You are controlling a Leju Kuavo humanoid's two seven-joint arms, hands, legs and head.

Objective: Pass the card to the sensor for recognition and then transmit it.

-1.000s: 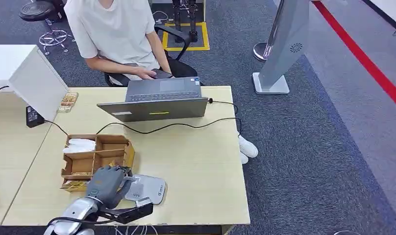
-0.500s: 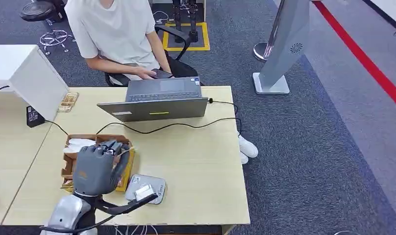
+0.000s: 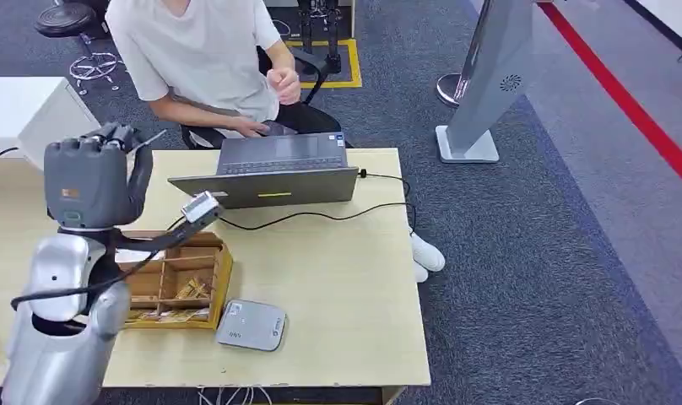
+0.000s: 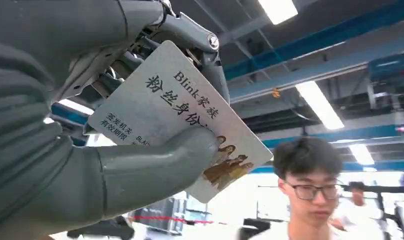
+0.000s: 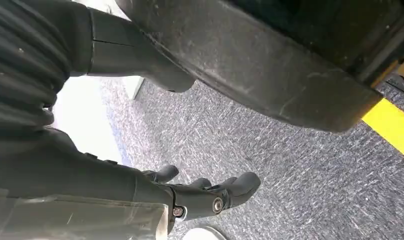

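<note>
The wooden table (image 3: 338, 287) carries a laptop (image 3: 270, 173), compartment box (image 3: 173, 283), grey sensor (image 3: 251, 325); black cable (image 3: 321, 215).

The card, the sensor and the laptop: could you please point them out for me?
card (image 4: 190, 112), left wrist view, its printed face.
sensor (image 3: 251, 325), head view, its grey top.
laptop (image 3: 266, 187), head view, back of its lid.

The thumb of the left hand (image 4: 90, 165) covers part of the card (image 4: 180, 115) — its lower print unreadable.
</note>
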